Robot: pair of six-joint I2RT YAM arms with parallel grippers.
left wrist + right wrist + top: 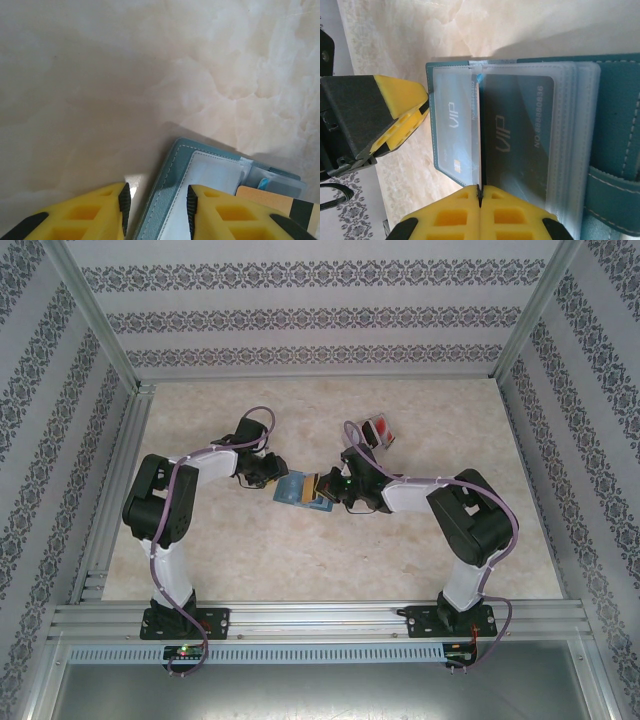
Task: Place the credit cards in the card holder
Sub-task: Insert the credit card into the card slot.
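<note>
While the right hand pinches an orange card over the card holder, left hand parted astride its edge, bare table ahead of it.

Left gripper parted, right gripper pinched closed.

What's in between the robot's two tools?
In the top view, the open teal card holder lies between the left tool and the right tool, which pinches an orange-yellow card over it.

Lab test cell, aluminium frame
</note>
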